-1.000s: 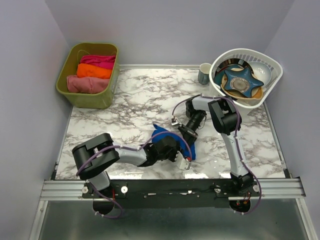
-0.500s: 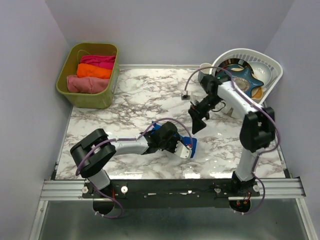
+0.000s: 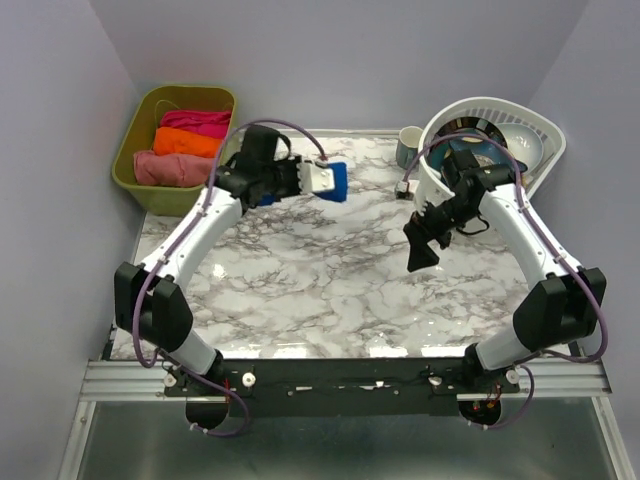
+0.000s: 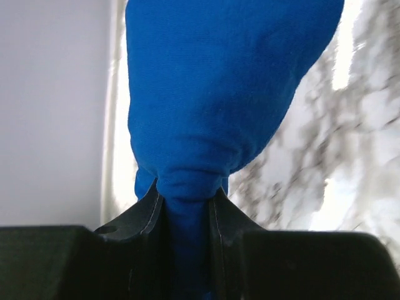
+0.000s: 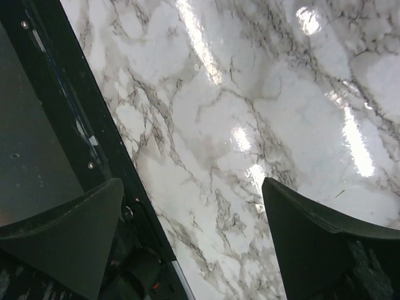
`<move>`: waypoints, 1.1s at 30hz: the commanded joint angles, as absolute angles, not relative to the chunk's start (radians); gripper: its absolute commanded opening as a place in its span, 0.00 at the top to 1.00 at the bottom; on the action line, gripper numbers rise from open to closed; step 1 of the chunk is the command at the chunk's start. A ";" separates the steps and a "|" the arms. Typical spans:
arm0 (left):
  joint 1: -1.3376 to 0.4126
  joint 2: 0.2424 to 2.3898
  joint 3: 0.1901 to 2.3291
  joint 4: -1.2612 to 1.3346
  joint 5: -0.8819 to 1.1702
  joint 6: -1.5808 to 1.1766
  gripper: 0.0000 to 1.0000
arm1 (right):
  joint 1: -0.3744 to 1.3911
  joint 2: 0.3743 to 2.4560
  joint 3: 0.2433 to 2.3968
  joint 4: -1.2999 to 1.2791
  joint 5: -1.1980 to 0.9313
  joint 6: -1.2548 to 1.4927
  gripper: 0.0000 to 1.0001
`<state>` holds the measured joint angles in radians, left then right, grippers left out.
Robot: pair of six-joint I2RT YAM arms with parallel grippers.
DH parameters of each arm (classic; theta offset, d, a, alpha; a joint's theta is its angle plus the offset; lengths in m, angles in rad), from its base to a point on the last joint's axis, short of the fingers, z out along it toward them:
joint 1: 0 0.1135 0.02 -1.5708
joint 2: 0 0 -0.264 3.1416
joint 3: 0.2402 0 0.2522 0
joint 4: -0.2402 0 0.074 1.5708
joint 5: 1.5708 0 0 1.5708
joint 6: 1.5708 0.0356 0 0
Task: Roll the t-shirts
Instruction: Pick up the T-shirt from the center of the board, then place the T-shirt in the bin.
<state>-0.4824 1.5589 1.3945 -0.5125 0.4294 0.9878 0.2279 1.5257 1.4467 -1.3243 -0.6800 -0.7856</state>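
Note:
A rolled royal-blue t-shirt (image 3: 339, 183) hangs in the air over the back of the marble table (image 3: 330, 290), just right of the green bin (image 3: 212, 190). My left gripper (image 3: 322, 180) is shut on it. In the left wrist view the blue t-shirt (image 4: 212, 94) bulges out past the left gripper (image 4: 186, 206), pinched between both jaws. Three more rolled t-shirts lie in the bin: magenta (image 3: 200, 122), orange (image 3: 187, 142) and dusty-pink (image 3: 172, 168). My right gripper (image 3: 418, 255) hovers open over the right middle of the table. The right gripper (image 5: 194, 231) holds nothing, with only marble between its fingers.
A white basket (image 3: 540, 150) of dishes stands at the back right, with a grey mug (image 3: 409, 147) beside it on the left. Grey walls close in the table on the left, back and right. The black rail (image 5: 81, 119) of the table's near edge shows in the right wrist view.
The left arm swung from the front centre of the table to the back left, carrying the blue t-shirt. The right gripper let go, opened wide and drew back to the right.

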 commanded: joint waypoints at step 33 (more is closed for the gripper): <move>0.354 2.077 2.149 -1.008 0.557 1.732 1.00 | 0.189 1.581 1.261 -1.333 -0.589 -0.776 0.00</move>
